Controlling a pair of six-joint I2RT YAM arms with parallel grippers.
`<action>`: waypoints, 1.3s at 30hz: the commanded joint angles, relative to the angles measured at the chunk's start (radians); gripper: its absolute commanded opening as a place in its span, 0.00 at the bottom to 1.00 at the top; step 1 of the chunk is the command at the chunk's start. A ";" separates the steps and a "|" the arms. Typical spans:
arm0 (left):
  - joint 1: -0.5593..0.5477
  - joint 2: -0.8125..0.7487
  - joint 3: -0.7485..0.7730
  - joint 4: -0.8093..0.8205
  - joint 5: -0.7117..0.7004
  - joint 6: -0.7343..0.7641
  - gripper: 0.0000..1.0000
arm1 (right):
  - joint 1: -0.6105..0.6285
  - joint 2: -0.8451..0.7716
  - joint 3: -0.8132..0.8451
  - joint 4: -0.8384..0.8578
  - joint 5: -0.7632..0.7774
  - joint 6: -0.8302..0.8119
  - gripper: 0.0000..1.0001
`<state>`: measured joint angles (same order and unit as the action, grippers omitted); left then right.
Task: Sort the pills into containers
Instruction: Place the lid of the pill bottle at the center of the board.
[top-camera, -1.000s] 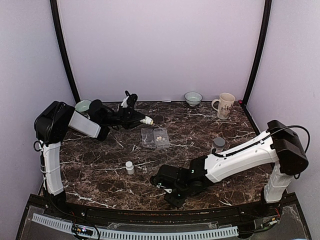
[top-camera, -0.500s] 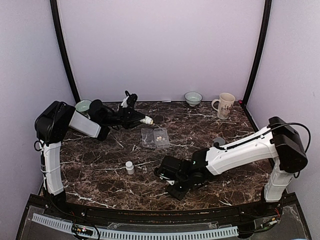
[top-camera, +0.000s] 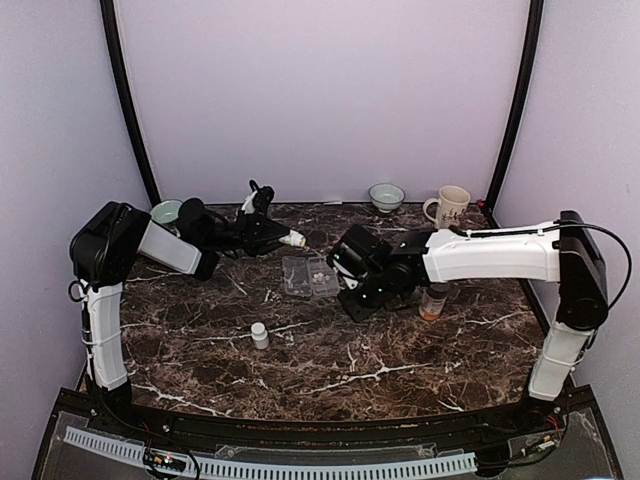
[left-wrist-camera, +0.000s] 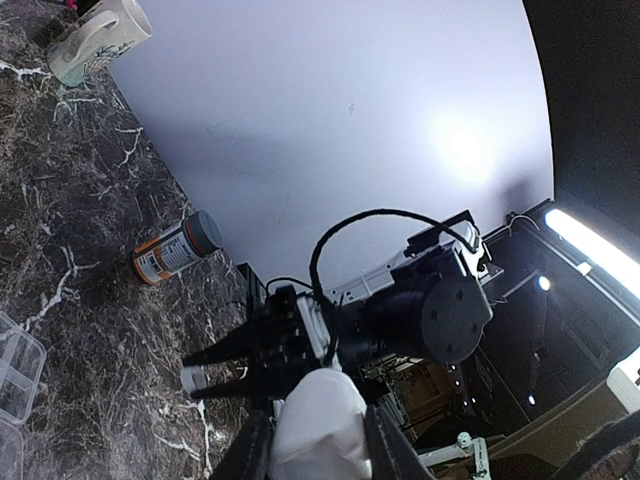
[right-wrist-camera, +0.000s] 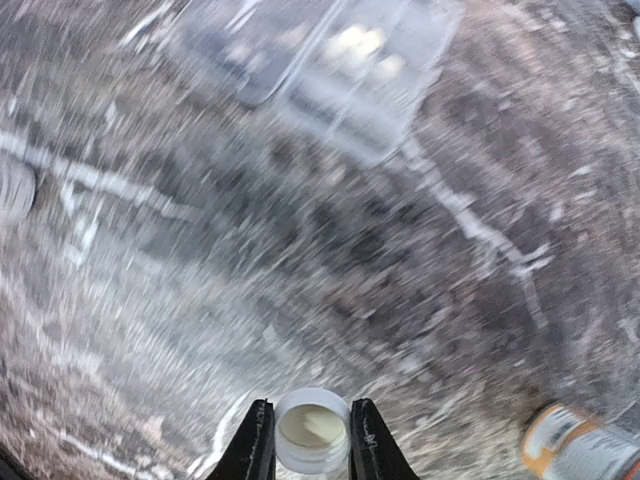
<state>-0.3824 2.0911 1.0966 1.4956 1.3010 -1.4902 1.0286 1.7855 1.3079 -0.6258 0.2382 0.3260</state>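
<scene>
A dark brown marble-patterned tabletop with white veins (top-camera: 200, 335) sits inside plain pale lilac walls (top-camera: 320, 100), with black vertical posts (top-camera: 128, 110) at the back corners. A white slotted strip (top-camera: 270, 467) runs along the table's black near edge. The left wrist view catches a bright strip light (left-wrist-camera: 590, 238) at its right side.

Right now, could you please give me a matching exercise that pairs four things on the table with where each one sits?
Things:
1. mug
2. orange bottle
3. pill box
4. lone white bottle

Places:
A. centre of the table
B. back right corner
C. near left part, standing by itself
D. right side, midway between the back and near edges

Pairs: 1-B, 2-D, 3-A, 4-C.
</scene>
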 joint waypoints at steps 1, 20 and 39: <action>0.005 -0.009 0.033 0.050 0.016 -0.018 0.00 | -0.089 0.052 0.116 -0.049 0.063 -0.029 0.17; 0.005 0.024 0.024 -0.039 0.024 0.063 0.00 | -0.445 0.240 0.306 -0.169 0.085 -0.012 0.16; 0.005 0.205 0.146 -0.089 0.005 0.102 0.00 | -0.539 0.331 0.328 -0.197 0.025 -0.017 0.18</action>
<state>-0.3820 2.2791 1.2079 1.4014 1.3022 -1.4178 0.5053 2.0930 1.5997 -0.8124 0.2787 0.3111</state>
